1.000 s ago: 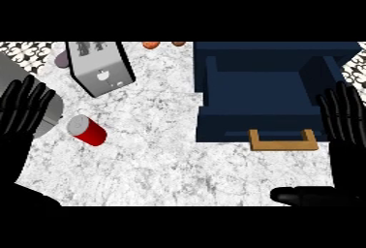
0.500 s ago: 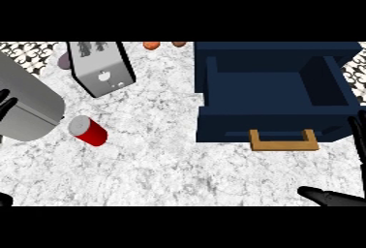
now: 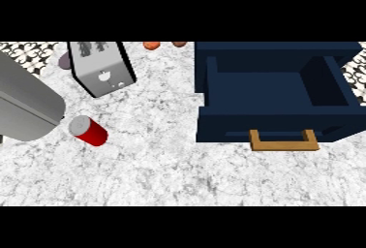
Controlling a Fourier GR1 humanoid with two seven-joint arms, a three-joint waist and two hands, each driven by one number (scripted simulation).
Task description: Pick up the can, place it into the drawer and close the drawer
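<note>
red can (image 3: 89,131) (silver top), navy drawer (image 3: 275,92)

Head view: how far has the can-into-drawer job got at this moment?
Nothing is done yet. The red cylindrical can stands upright on the white marble counter, unheld. In hand: no hand or forearm is visible. The dark blue drawer with its wooden handle stands open, nothing inside. Left: picking up, placing, closing.
</note>
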